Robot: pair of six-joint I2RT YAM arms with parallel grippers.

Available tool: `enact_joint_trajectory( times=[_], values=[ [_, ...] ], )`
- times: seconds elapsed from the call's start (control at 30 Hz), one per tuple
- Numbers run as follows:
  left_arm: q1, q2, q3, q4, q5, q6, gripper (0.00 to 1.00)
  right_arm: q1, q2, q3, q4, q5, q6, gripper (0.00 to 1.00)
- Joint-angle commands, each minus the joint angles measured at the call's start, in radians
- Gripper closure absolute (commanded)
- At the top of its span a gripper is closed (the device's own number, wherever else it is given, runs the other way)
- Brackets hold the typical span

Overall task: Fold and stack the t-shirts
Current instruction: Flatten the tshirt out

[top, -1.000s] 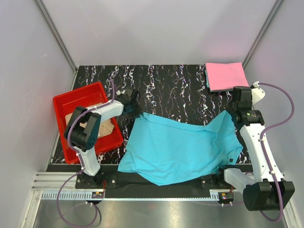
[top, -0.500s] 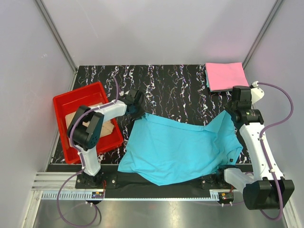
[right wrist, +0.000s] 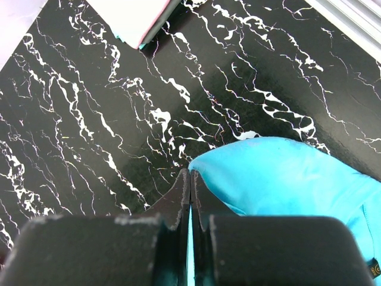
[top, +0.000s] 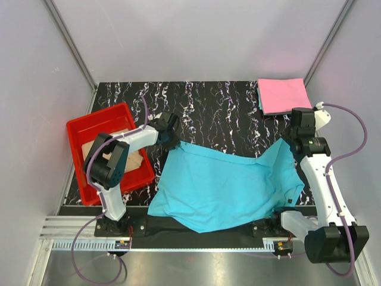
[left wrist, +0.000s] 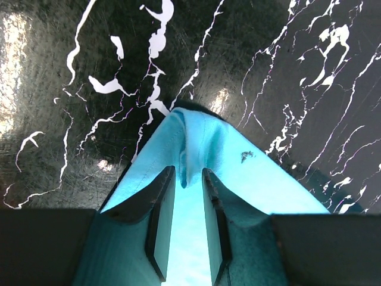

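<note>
A turquoise t-shirt [top: 226, 185] lies spread and rumpled over the near half of the black marbled table [top: 220, 107]. My left gripper [top: 172, 139] is at its far left corner. In the left wrist view the fingers [left wrist: 159, 202] stand apart, astride a raised fold of turquoise cloth [left wrist: 196, 137], so the left gripper [left wrist: 187, 174] is open. My right gripper [top: 290, 143] is shut on the shirt's far right corner. A thin strip of turquoise [right wrist: 280, 179] shows between the closed jaws of the right gripper [right wrist: 189, 174]. A folded pink t-shirt [top: 283, 95] lies at the back right.
A red tray [top: 98, 119] stands at the left edge, with tan cloth [top: 141, 161] in it, partly hidden behind the left arm. Grey walls close in the table on three sides. A metal rail [top: 196, 244] runs along the near edge. A turquoise edge [right wrist: 122, 39] shows under the pink shirt [right wrist: 134, 18].
My left gripper has barely moved, staying at the shirt's far left corner. The right arm and the shirt have stayed still.
</note>
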Motion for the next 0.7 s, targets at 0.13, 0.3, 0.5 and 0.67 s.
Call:
enact_joint_trajectory(
  times=[0.13,0.3,0.5,0.67],
  values=[
    [-0.002,-0.023,0.02,0.02,-0.02,0.003,0.71,-0.004,-0.023,0.007,0.027,-0.004,0.014,1.0],
    [-0.007,-0.009,0.033,0.005,-0.018,0.003,0.72,-0.004,-0.026,-0.002,0.029,0.004,0.014,1.0],
    [-0.013,0.014,0.04,-0.012,-0.017,-0.003,0.75,-0.002,-0.023,-0.021,0.038,-0.007,0.021,1.0],
    [-0.012,0.017,0.04,-0.006,-0.027,-0.014,0.75,-0.002,-0.026,-0.019,0.041,-0.001,0.021,1.0]
  ],
)
